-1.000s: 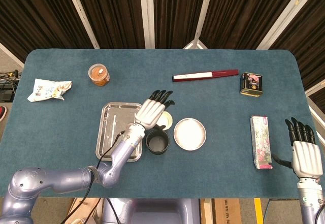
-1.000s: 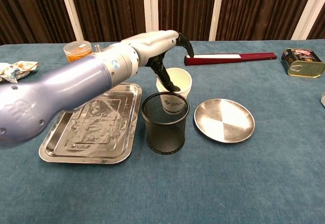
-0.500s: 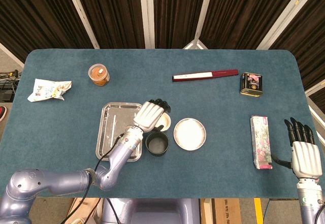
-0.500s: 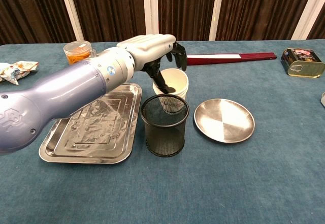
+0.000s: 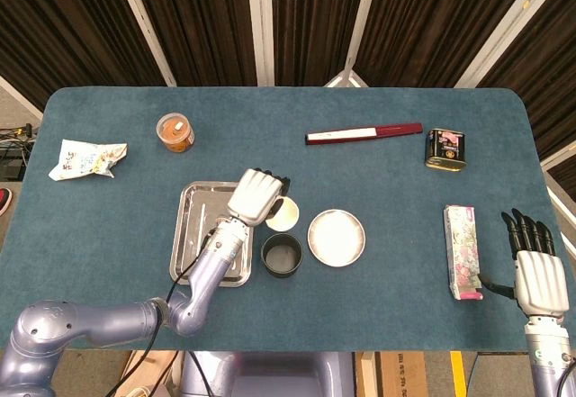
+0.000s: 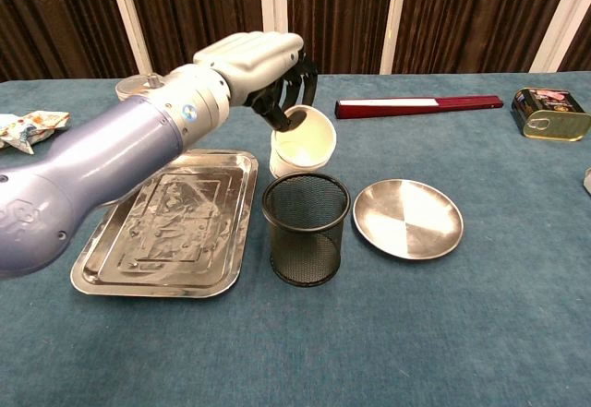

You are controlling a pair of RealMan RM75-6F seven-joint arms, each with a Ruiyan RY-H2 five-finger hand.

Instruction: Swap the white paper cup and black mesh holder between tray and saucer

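Cup tilted in left robot hand, beside holder.

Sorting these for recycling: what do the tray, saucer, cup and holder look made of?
Tray: shiny metal, likely steel, with smeared reflections. Saucer: brushed metal with a soft sheen. Cup, gripped by the left hand: matte white, apparently paper. Holder: black wire mesh you can see through, probably coated metal.

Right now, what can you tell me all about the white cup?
The cup is white paper, printed on the side and empty, with a rolled rim. The left hand holds it by the rim, fingers hooked over the edge. It is tilted, mouth facing the chest camera, lifted behind the mesh holder, right of the tray.
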